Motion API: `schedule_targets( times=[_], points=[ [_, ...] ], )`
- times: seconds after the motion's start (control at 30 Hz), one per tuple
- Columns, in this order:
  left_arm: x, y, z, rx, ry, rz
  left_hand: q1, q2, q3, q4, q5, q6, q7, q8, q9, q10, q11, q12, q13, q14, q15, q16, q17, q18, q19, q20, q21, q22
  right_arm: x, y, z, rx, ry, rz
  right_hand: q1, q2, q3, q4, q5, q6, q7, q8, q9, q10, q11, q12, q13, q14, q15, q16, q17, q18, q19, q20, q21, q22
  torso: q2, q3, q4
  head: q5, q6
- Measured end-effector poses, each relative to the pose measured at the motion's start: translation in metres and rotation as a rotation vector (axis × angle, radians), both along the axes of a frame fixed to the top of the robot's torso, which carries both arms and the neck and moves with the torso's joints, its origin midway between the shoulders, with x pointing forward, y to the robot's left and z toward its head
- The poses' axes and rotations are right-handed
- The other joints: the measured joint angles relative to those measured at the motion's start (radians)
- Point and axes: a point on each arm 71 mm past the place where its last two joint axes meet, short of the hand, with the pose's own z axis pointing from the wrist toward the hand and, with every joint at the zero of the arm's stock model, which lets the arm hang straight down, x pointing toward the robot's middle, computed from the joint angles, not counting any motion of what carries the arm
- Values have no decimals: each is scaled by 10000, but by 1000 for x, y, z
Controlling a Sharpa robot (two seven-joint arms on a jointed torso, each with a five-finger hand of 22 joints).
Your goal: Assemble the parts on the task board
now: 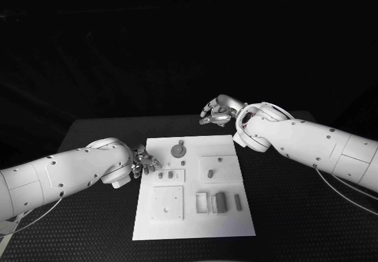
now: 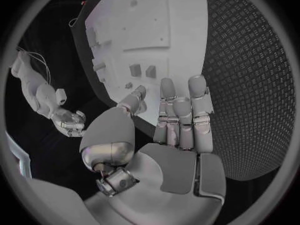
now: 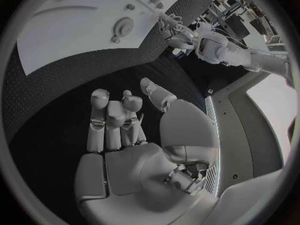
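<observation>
The left hand [image 1: 144,162] covers part of the task board's [image 1: 197,229] left edge. Small parts [image 1: 211,173] on the board are too tiny to identify. Both arms are cut off by the picture's edges.

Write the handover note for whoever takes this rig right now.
Left hand: holds nothing, fingers apart, at the board's left edge, beside two small parts.
Right hand: holds nothing, fingers loosely curled, above the table past the board's far edge.
Parts: all on the board. A round disc near the far end, one small piece to the right, several upright blocks toward the near end.
Done: cannot tell which parts are seated.
Left: neither hand holds a part; the next pick is not yet begun.
</observation>
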Motion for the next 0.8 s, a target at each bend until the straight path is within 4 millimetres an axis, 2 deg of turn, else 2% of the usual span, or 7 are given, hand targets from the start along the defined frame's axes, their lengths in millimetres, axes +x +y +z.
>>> schedule_targets(
  times=[0.1, 0.2, 0.3, 0.43, 0.6, 0.67, 0.8],
  points=[
    [2, 0, 2, -630, -270, 291, 90, -90, 47, -62, 0, -214, 85, -89, -21, -256, 83, -163, -76, -231, 59, -163, -77, 0, -187, 77, -164, 0, 0, -1, 0, 15, 18, -33, 0, 0, 0, 0, 0, -1, 0, 0, 0, 0, 0, 0, 0, 0, 0, 0, 0, 0, 2, -1, 0, 0, 0, 1, 1, -9, 15],
    [5, 0, 6, -1573, -802, 625, 179, -179, 94, -212, 0, -617, 397, -164, -31, -951, 291, -667, -344, -768, 300, -599, -293, 0, -738, 306, -542, -111, 1, -2, -1, 36, 43, -62, 0, 0, 0, 0, 0, -13, 12, 0, 0, 1, -1, 0, 0, 0, 0, 0, 0, 0, 2, -1, 0, 0, -1, 1, 2, -19, 41],
    [8, 0, 10, -2304, -1472, 836, 581, -85, 210, -613, 76, -886, 614, -59, 12, -1721, 715, -1348, -792, -1710, 703, -1465, -722, 2, -1769, 714, -1324, -497, 1, -2, -1, 50, 58, -78, 0, 0, 0, 0, 0, -32, 29, 0, -9, 1, -1, 0, 0, 0, 0, 0, -1, 0, 2, -1, 0, 0, -1, 1, 7, -21, 63],
    [13, -1, 18, -2995, -2639, 671, 1639, 71, 510, -1145, 193, -1045, 756, 148, 97, -2017, 981, -2004, -1303, -2270, 1052, -2335, -1162, 44, -2383, 1058, -2054, -1011, 1, -3, -1, 66, 77, -103, 0, 0, 0, 0, 0, -32, 29, 0, -8, 1, -1, 0, 0, 0, 0, -1, 1, 0, 2, 1, -38, 0, -3, 1, 11, -27, 97],
    [16, -11, 26, -3036, -3836, -459, 3100, 32, 727, -1196, 129, -1292, 772, 148, 67, -1904, 1271, -3061, -2052, -2609, 1484, -3647, -1727, 43, -2934, 1454, -2950, -1791, 3, -5, -2, 75, 103, -176, 0, 0, 0, 0, 0, -49, 14, 0, -8, 1, -2, 0, 0, 0, 0, 0, 8, -1, 0, 4, -39, -1, -3, 1, 13, -30, 139],
    [17, -19, 28, -2859, -4308, -1167, 3420, 7, 683, -1239, 122, -1302, 764, 148, 33, -1852, 1321, -3453, -2297, -2385, 1478, -3765, -1739, 45, -2727, 1507, -3010, -1930, 3, -6, -3, 79, 115, -201, 0, 0, 0, 0, 0, -49, 14, 0, -8, 2, -2, 0, 0, 0, 0, -1, 8, -1, 0, 4, -39, 0, -3, 0, 13, -30, 150],
    [18, -31, 32, -2368, -5099, -2442, 3849, -53, 564, -1252, 122, -1366, 699, 148, -30, -1827, 1337, -3948, -2601, -1388, 1297, -3279, -1389, 1, -1633, 1297, -2591, -1850, 3, -7, -3, 88, 126, -226, 0, 0, 0, 0, 0, -49, 13, 0, -8, -34, 34, 0, 3, -2, 2, 0, 8, -1, -2, 6, -39, -1, 2, -2, 16, -29, 174]
  ],
)
